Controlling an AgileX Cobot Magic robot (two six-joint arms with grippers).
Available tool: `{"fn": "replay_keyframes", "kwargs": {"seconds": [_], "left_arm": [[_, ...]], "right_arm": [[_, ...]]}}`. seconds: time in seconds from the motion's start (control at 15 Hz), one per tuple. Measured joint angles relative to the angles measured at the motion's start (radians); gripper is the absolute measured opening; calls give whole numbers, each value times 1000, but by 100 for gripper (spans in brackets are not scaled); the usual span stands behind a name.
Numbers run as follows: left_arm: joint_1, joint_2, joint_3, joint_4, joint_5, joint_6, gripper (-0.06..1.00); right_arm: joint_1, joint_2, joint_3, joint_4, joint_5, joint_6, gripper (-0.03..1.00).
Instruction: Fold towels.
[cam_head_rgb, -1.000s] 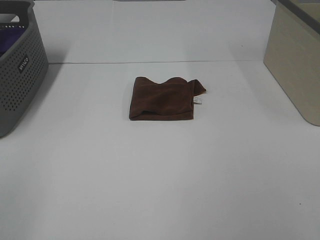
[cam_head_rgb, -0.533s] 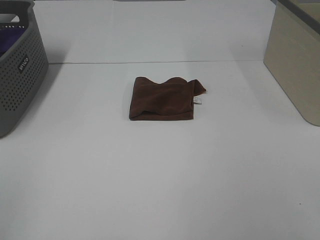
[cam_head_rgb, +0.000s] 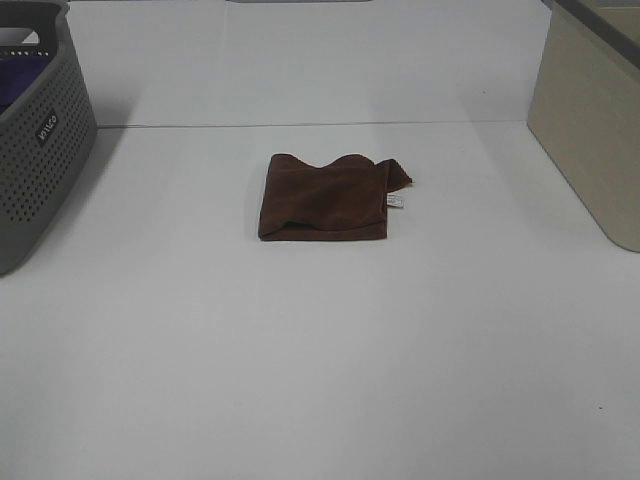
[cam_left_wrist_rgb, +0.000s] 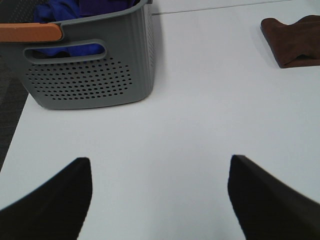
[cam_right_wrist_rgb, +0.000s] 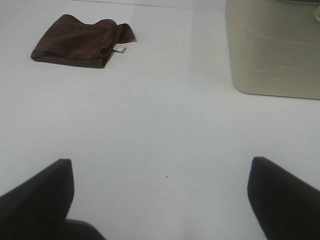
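Observation:
A brown towel (cam_head_rgb: 325, 196) lies folded into a rough square on the white table (cam_head_rgb: 320, 350), with a small white tag at its right edge. It also shows in the left wrist view (cam_left_wrist_rgb: 294, 45) and in the right wrist view (cam_right_wrist_rgb: 80, 41). Neither arm shows in the exterior view. My left gripper (cam_left_wrist_rgb: 160, 195) is open and empty over bare table, far from the towel. My right gripper (cam_right_wrist_rgb: 162, 197) is open and empty, also well away from the towel.
A grey perforated basket (cam_head_rgb: 35, 130) holding blue and purple cloth (cam_left_wrist_rgb: 75, 10) stands at the left edge. A beige bin (cam_head_rgb: 595, 120) stands at the right edge; it also shows in the right wrist view (cam_right_wrist_rgb: 272, 47).

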Motion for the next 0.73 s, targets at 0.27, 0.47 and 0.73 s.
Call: {"fn": "replay_keyframes", "kwargs": {"seconds": [0.27,0.47,0.73], "left_arm": [[0,0,0,0,0,0,70],[0,0,0,0,0,0,70],[0,0,0,0,0,0,70]], "right_arm": [[0,0,0,0,0,0,90],[0,0,0,0,0,0,90],[0,0,0,0,0,0,90]]}}
